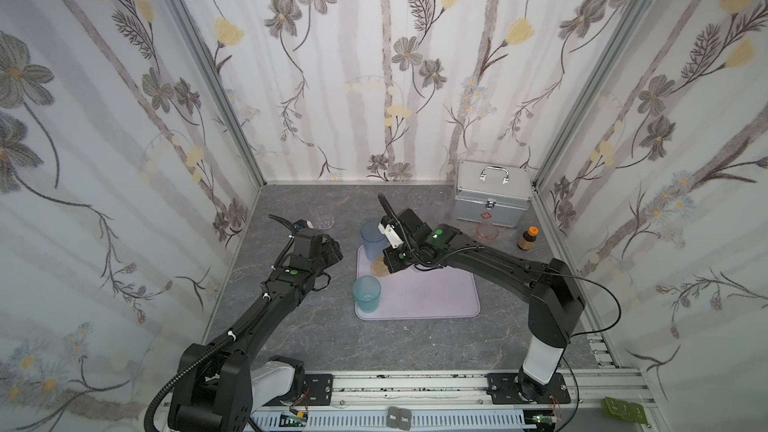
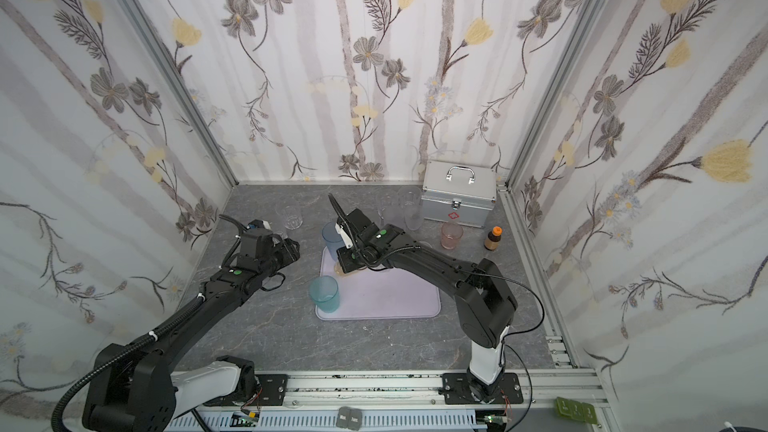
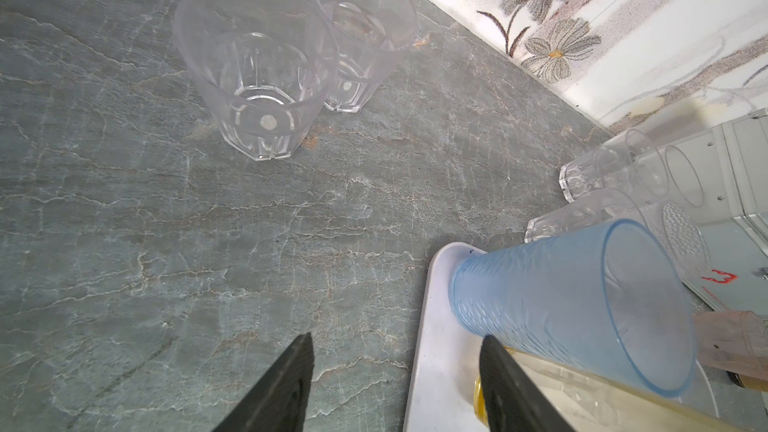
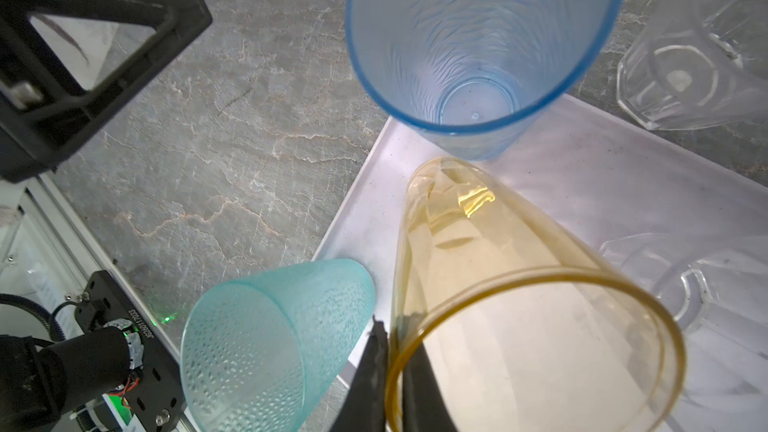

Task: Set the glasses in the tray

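The pale lilac tray [image 1: 432,297] [image 2: 395,297] lies mid-table. On its left side stand a tall blue tumbler [image 1: 374,241] [image 4: 478,35] and a teal tumbler [image 1: 367,293] [image 4: 266,342]. Between them my right gripper [image 4: 395,351] is shut on the rim of an amber tumbler [image 1: 380,268] [image 4: 519,305], one finger inside and one outside. Its base is over the tray; I cannot tell whether it touches. A clear faceted glass [image 4: 690,288] also stands on the tray. My left gripper [image 3: 397,338] [image 1: 332,255] hangs open and empty over the grey table, left of the tray.
Two clear faceted glasses [image 3: 253,72] [image 3: 361,31] stand on the grey table at the back left. More clear glasses [image 1: 436,197] and a pink one [image 1: 487,233] stand near the silver case [image 1: 492,197]. A brown bottle [image 1: 528,238] with an orange cap stands at the right.
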You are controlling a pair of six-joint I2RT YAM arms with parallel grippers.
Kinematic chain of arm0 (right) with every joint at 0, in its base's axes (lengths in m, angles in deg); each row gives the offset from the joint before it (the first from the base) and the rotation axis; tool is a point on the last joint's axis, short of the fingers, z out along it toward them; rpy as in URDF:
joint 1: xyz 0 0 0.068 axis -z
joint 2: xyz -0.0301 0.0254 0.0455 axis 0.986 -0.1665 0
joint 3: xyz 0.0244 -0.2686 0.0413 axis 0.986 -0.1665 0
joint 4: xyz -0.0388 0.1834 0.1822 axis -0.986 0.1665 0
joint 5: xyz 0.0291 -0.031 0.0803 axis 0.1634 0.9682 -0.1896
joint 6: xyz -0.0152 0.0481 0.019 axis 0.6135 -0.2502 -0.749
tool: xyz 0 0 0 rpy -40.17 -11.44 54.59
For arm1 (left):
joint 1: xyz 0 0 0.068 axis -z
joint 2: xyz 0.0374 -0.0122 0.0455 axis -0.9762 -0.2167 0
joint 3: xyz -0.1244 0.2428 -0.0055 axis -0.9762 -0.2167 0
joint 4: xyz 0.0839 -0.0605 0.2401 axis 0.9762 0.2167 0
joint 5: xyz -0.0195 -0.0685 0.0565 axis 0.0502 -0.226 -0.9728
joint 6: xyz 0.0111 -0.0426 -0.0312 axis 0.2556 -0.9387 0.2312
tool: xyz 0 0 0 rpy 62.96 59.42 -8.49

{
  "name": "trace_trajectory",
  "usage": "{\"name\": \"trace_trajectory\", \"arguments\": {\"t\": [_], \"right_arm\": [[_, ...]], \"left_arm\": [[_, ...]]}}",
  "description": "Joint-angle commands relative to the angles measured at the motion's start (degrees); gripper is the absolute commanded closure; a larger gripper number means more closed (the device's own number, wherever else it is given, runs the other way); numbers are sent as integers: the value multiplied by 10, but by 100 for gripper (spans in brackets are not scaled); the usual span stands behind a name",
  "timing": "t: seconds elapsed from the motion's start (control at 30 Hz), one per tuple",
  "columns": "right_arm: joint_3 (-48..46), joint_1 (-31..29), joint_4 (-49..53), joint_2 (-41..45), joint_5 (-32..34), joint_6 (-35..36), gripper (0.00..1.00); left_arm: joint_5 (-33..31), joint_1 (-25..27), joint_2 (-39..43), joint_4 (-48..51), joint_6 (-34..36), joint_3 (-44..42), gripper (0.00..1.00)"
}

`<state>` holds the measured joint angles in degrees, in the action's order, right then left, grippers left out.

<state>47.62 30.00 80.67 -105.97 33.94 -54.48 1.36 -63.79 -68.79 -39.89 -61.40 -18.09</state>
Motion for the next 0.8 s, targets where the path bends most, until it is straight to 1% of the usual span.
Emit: {"name": "trace_trajectory", "arguments": {"t": [0.0, 0.2, 0.43, 0.57, 0.7, 0.77], "right_arm": [[43, -10, 55, -24, 56, 19, 90], [112, -32, 105, -67, 74, 30, 90], [171, -45, 116, -112, 58, 30, 86], [195, -46, 118, -127, 56, 25, 81], [211, -47, 118, -131, 47, 22, 69], [216, -46, 118, -128, 43, 20, 66]], "left_arm": [[4, -3, -3, -28, -2, -2, 34], [8, -7, -3, -35, -1, -7, 34], [14, -9, -6, -41, -2, -11, 34], [16, -9, -8, -42, -2, -10, 34], [19, -10, -12, -44, -2, -8, 34], [19, -9, -13, -44, -3, -7, 34]]}}
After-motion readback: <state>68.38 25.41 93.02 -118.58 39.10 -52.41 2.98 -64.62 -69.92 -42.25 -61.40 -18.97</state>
